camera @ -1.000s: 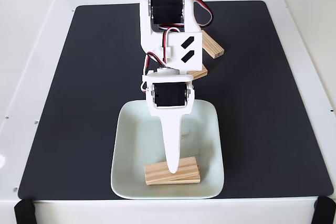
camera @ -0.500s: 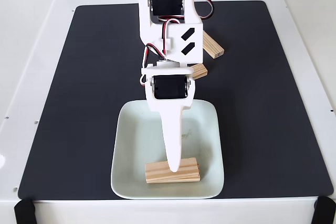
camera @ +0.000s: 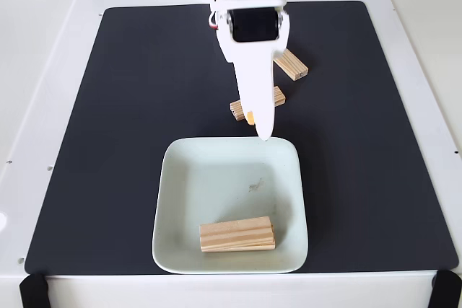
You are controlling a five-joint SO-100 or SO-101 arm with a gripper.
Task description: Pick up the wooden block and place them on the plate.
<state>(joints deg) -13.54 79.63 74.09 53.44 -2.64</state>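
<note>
Fixed view: I see wooden blocks stacked at the plate's 6 o'clock edge, two more on the mat at 12 o'clock; gripper state I cannot tell.

Plate holds stacked blocks near its front rim. Two blocks lie on mat behind gripper.

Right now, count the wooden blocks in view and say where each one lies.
4, it seems: two stacked on the plate near its front edge, upper on lower; one on the black mat behind the plate, partly covered by the tool; one farther back right.
</note>
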